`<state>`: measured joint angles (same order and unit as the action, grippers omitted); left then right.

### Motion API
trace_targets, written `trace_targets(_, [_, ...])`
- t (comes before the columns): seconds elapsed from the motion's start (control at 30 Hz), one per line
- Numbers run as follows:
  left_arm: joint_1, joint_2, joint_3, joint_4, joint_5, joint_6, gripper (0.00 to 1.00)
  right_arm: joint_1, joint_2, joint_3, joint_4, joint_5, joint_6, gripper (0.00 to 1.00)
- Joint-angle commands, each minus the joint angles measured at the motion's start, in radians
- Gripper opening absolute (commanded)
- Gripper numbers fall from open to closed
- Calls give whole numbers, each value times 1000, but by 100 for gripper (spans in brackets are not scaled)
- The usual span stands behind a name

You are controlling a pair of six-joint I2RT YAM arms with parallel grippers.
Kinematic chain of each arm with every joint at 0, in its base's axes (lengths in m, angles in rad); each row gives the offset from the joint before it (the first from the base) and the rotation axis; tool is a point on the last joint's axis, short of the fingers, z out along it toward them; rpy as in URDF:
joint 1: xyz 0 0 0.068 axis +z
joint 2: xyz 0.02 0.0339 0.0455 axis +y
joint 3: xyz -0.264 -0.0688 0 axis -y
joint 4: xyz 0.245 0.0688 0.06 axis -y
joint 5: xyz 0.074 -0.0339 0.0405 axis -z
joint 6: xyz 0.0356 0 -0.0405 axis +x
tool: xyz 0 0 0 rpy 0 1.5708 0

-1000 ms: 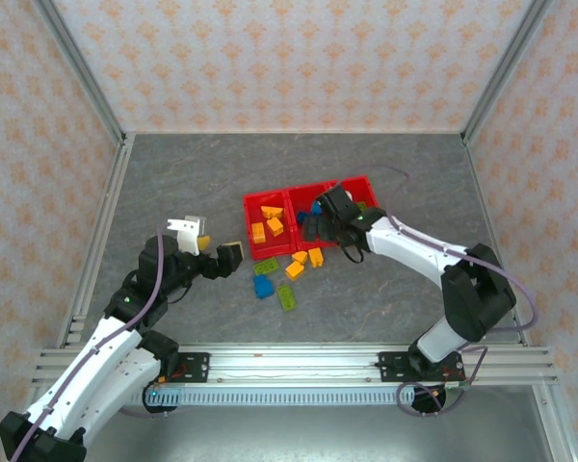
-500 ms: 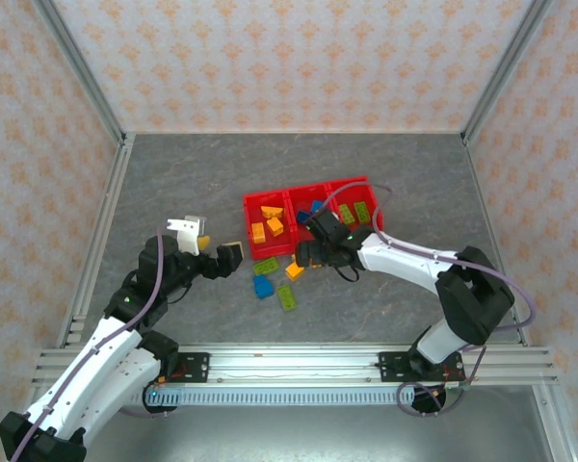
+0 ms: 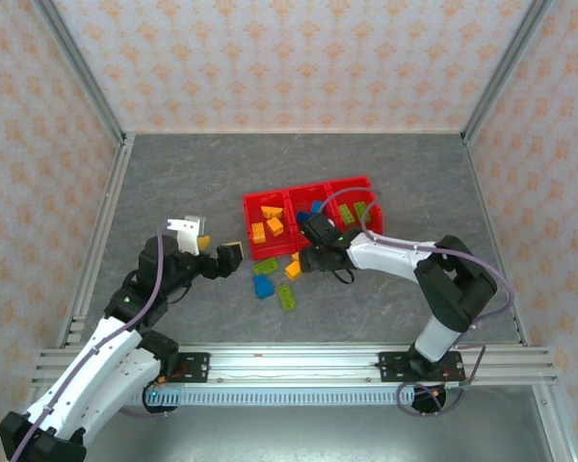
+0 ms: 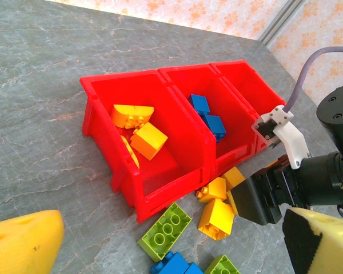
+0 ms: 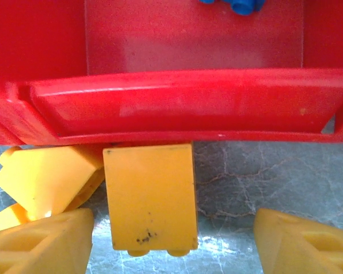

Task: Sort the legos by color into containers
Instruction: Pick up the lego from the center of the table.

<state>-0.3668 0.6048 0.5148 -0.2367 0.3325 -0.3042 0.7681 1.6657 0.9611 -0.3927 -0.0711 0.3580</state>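
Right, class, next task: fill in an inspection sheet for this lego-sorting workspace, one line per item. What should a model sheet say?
Surface: grey marbled table top.
Job's things: three joined red bins; orange-yellow bricks in the left one, blue bricks in the middle, green bricks in the right; loose bricks of all three colours on the table in front.
Clutter: nothing seen.
Tools: left tool open, empty; right tool open astride an orange brick by the middle bin's front wall, not touching it.
Cables: purple cable on the right arm, another on the left.
Surroundings: patterned walls, aluminium frame.
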Motion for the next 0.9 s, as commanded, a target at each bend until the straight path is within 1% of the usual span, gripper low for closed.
trace_targets(0.0, [-9,-2,2,7,11,15,99,8,38,9,2,39,-4,71])
trace_targets(0.13, [-9,0,2,4,12,16,99,10,55,24,1,50,-8,65])
trace_targets(0.27, [-8,0,2,5,11,16,99,10,47,29,-6,53,-11,44])
trace_targets(0.37, [-9,-2,2,5,11,16,99,11,32,26,-19,56,-11,36])
trace_targets(0.53, [-8,-4,2,5,11,16,99,13,-8,19,-44,63,2,29])
trace_targets(0.8, [-9,-7,2,5,10,16,99,32,-123,44,-101,70,37,24])
trace_targets(0.87, [-8,-7,2,6,11,17,99,33,-157,56,-106,70,57,21])
